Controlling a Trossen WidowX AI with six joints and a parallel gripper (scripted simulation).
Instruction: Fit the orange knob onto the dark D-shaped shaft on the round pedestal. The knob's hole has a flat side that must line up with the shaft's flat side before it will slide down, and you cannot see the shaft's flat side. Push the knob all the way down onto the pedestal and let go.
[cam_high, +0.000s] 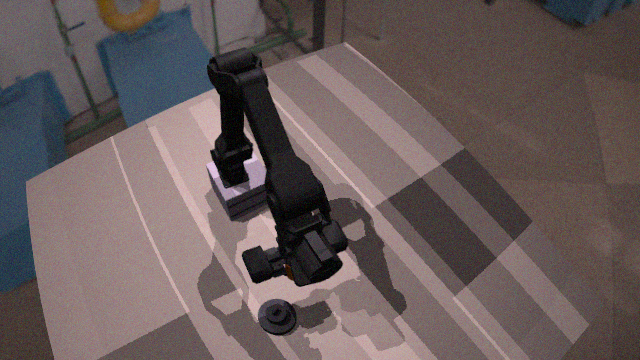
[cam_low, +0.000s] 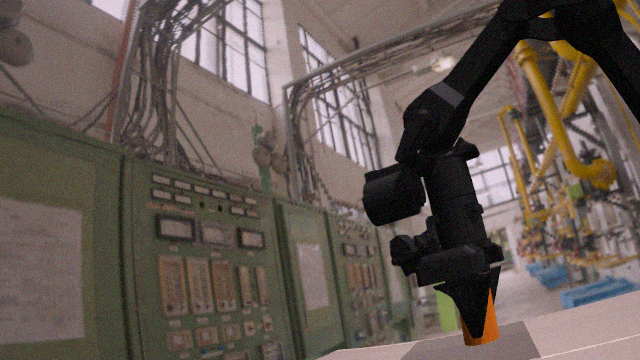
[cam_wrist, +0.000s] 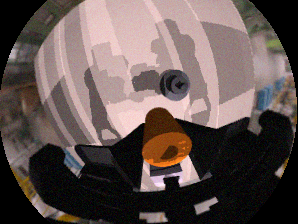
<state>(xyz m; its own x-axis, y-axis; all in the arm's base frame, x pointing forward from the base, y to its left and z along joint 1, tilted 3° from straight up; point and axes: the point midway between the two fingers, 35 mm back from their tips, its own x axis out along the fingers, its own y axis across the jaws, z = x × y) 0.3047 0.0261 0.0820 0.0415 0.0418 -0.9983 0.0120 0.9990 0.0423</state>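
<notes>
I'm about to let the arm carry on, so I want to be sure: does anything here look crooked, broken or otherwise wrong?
Nothing stands out. The orange knob sits between the closed jaws, and the round pedestal stands on the table, its shaft uncovered.

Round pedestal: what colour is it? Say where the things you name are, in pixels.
The round pedestal (cam_high: 265, 325) (cam_wrist: 166, 94) is dark grey, with a slight bluish tint; it shows in the top view.
</notes>
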